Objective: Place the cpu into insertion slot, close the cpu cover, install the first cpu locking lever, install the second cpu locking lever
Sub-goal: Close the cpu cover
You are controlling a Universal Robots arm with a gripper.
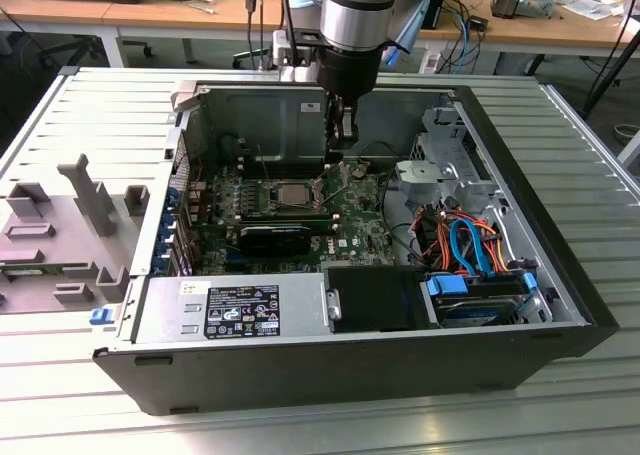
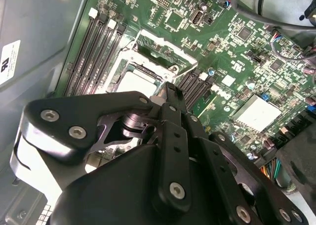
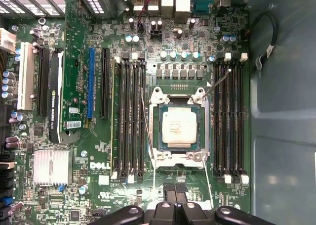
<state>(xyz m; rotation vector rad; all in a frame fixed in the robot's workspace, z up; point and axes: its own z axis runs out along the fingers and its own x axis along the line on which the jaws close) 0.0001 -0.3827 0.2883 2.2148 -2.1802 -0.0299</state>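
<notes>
Cpu (image 3: pixel 180 127) seated in insertion slot (image 3: pixel 159 136); cpu cover (image 2: pixel 168 44) looks raised, so closing it seems step in hand. Gripper (image 1: pixel 343 143) empty, fingers together, at 2 o'clock from slot in exterior view. Push cover down squarely, light force, keeping off cpu top.

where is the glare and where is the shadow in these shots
First wrist view: even light, the flat silver-grey square cpu looks pale. Second wrist view: the square silver heatsink is washed almost white. Exterior view: the open black computer case is dim inside, the ribbed metal table around it bright.
</notes>
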